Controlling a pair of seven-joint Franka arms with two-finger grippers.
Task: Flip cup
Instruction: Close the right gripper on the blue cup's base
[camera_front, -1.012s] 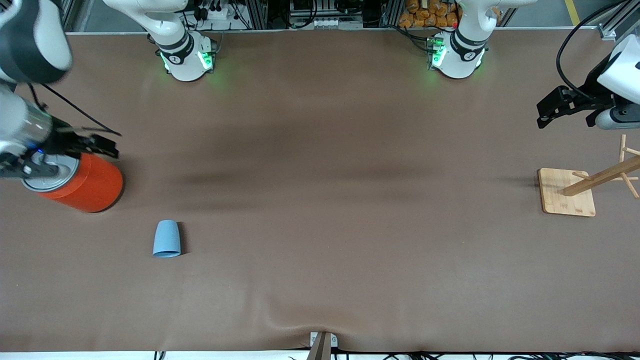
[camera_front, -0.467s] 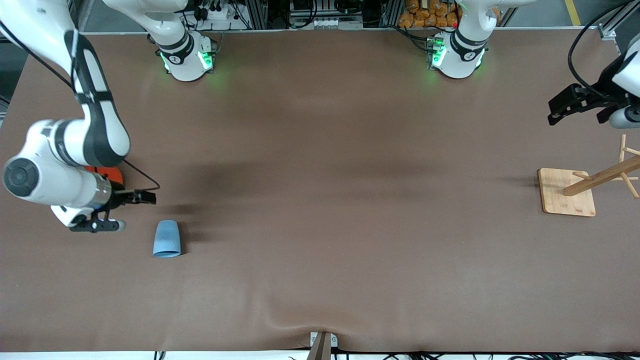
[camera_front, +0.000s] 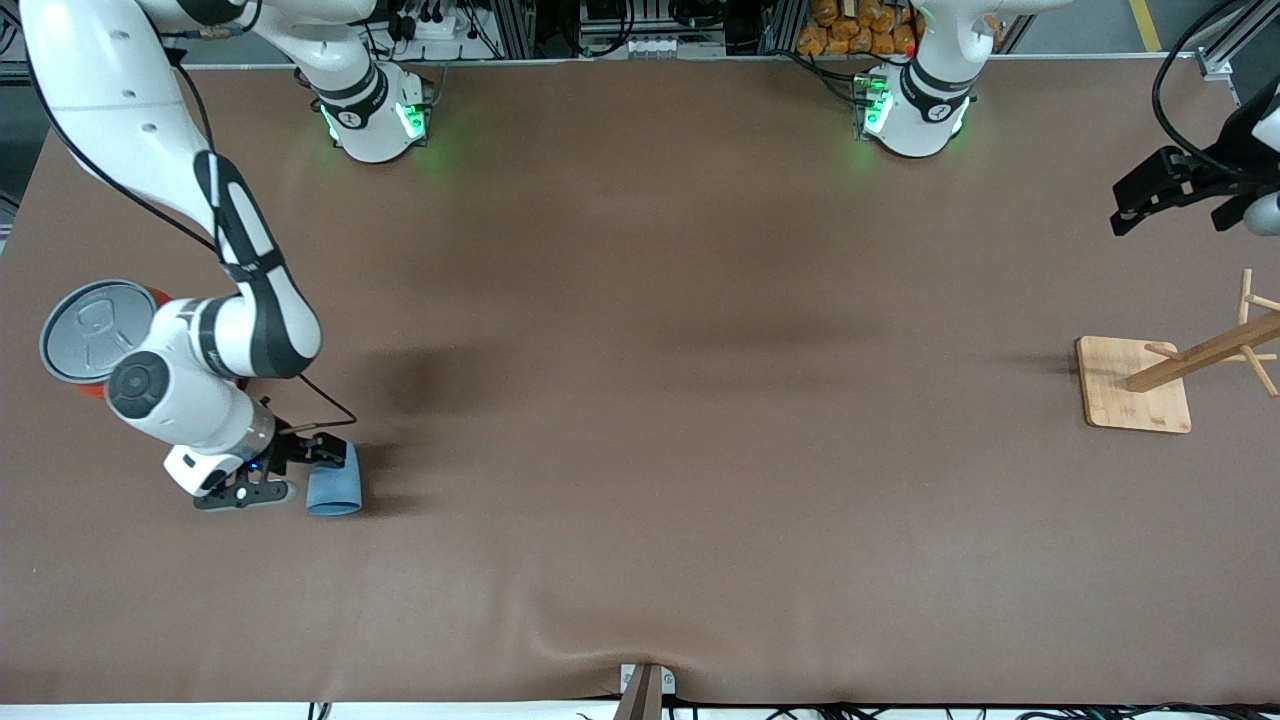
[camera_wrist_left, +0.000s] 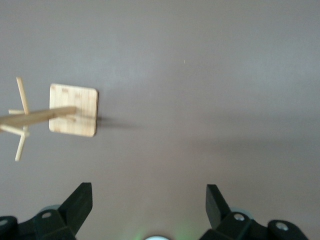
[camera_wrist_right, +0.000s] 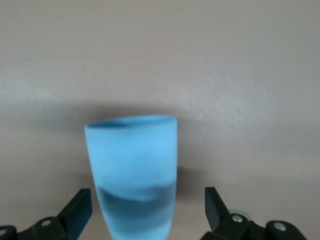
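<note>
Spread wide, the jaws of my right gripper (camera_front: 283, 470) sit low at the table (camera_front: 640, 450), one finger on each side of the cup (camera_front: 334, 487) at its narrow end, and I cannot tell whether either finger touches it. From my right wrist the cup (camera_wrist_right: 134, 170) shows between the two dark fingertips (camera_wrist_right: 80, 207), its wider end pointing away from me. It is a small light-blue tumbler, tapered, matte, without a handle, and I can read no writing or mark on it. It lies toward the right arm's end of the table, nearer to the front camera than the orange can (camera_front: 92, 330), whose grey lid is embossed with a shape I cannot read. My right arm partly covers that can. My left gripper (camera_front: 1165, 185) waits with its jaws spread too, holding nothing, up in the air over the left arm's end of the table. From my left wrist I see the wooden rack (camera_wrist_left: 72, 116) on its square base standing on the brown table (camera_wrist_left: 200, 75), and it bears no lettering that I can make out.
</note>
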